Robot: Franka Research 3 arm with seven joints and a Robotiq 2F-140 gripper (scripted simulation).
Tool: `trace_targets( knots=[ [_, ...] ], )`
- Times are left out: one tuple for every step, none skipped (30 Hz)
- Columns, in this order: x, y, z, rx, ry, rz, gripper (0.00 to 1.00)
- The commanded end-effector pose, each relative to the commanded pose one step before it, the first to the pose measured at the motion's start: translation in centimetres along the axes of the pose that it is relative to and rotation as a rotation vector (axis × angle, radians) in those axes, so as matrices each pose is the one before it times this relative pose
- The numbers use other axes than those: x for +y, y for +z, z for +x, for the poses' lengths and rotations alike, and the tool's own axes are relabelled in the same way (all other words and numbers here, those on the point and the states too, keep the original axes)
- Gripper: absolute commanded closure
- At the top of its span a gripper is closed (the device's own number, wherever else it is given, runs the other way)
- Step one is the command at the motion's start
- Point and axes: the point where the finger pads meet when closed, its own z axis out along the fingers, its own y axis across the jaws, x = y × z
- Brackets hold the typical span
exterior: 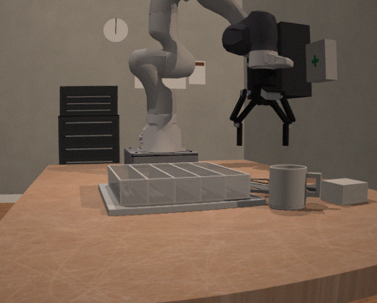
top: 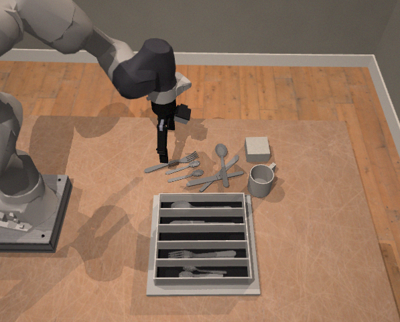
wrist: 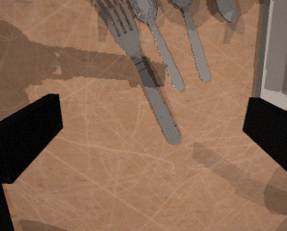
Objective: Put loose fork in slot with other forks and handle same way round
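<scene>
while the fork is lying loose on the table, you're at the pick-up step: the gripper hangs above the table, spread wide, nothing in its grasp. your loose fork is at about 11 o'clock from the tray in the top view, tines toward 2, handle toward 8. next, you'd want to center over the handle, square the fingers across it, then go down and pinch. in the wrist view it runs 11 to 5 with fingertips at 9 and 3, so a small twist looks needed. watch the near small spoon, just beside the fork; a wide finger could land on it or drag it, so narrowing a bit before touching down may help. after that, you need roughly a half turn: the stored forks sit in the fourth slot down from 12 o'clock, handles toward 3, tines toward 9. lay yours flat along that slot, not on edge, clear of the dividers. no placing done yet.
</scene>
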Motion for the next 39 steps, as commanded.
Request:
trace_targets(
  knots=[
    [0.028, 0.191, -0.007, -0.00539, -0.16666, 0.01634, 0.00],
    [0.004, 0.024, -0.004, 0.00004, -0.01581, -0.00014, 0.00],
    [0.004, 0.024, -0.004, 0.00003, -0.01581, -0.00014, 0.00],
    [0.004, 0.024, -0.004, 0.00003, -0.01581, -0.00015, 0.00],
    [0.004, 0.024, -0.004, 0.00003, -0.01581, -0.00015, 0.00],
    [0.004, 0.024, -0.004, 0.00003, -0.01582, -0.00015, 0.00],
    [0.000, 0.000, 0.000, 0.00000, 0.00000, 0.00000, 0.00],
    [0.000, 0.000, 0.000, 0.00000, 0.00000, 0.00000, 0.00],
    [0.010, 0.065, -0.011, 0.00007, -0.04273, -0.00041, 0.00],
    [0.004, 0.024, -0.004, 0.00002, -0.01560, -0.00015, 0.00],
    [0.004, 0.024, -0.004, 0.00002, -0.01584, -0.00016, 0.00],
    [0.004, 0.024, -0.004, 0.00002, -0.01584, -0.00016, 0.00],
    [0.004, 0.024, -0.005, 0.00002, -0.01583, -0.00016, 0.00],
    [0.004, 0.024, -0.005, 0.00002, -0.01584, -0.00017, 0.00],
    [0.004, 0.024, -0.005, 0.00001, -0.01584, -0.00017, 0.00],
    [0.004, 0.024, -0.005, 0.00001, -0.01584, -0.00017, 0.00],
    [0.003, 0.024, -0.005, 0.00001, -0.01584, -0.00017, 0.00],
    [0.003, 0.024, -0.005, 0.00001, -0.01585, -0.00017, 0.00],
    [0.002, 0.017, -0.004, 0.00000, -0.01152, -0.00013, 0.00],
    [0.001, 0.009, -0.002, 0.00000, -0.00590, -0.00007, 0.00],
    [0.000, 0.003, -0.001, 0.00000, -0.00209, -0.00002, 0.00],
    [0.000, 0.000, 0.000, 0.00000, -0.00029, 0.00000, 0.00],
    [0.000, 0.000, 0.000, 0.00000, 0.00000, 0.00000, 0.74],
    [0.000, 0.000, 0.000, 0.00000, 0.00000, 0.00000, 0.74],
    [0.000, 0.000, 0.000, 0.00000, 0.00000, 0.00000, 0.74],
    [0.000, 0.000, 0.000, 0.00000, 0.00000, 0.00000, 0.74],
    [0.000, 0.000, 0.000, 0.00000, 0.00000, 0.00000, 0.74],
    [0.000, 0.000, 0.000, 0.00000, 0.00000, 0.00000, 0.74],
    [0.000, 0.000, 0.000, 0.00000, 0.00000, 0.00000, 0.74],
    [0.000, 0.000, 0.000, 0.00000, 0.00000, 0.00000, 0.74],
    [0.000, 0.000, 0.000, 0.00000, 0.00000, 0.00000, 0.74],
    [0.000, 0.000, 0.000, 0.00000, 0.00000, 0.00000, 0.74],
    [0.000, 0.000, 0.000, 0.00000, 0.00000, 0.00000, 0.74],
    [0.000, 0.000, 0.000, 0.00000, 0.00000, 0.00000, 0.74],
    [0.000, 0.000, 0.000, 0.00000, 0.00000, 0.00000, 0.74],
    [0.000, 0.000, 0.000, 0.00000, 0.00000, 0.00000, 0.74],
    [0.000, 0.000, 0.000, 0.00000, 0.00000, 0.00000, 0.74],
    [0.000, 0.000, 0.000, 0.00000, 0.00000, 0.00000, 0.74],
    [0.000, 0.000, 0.000, 0.00000, 0.00000, 0.00000, 0.74]
  ],
)
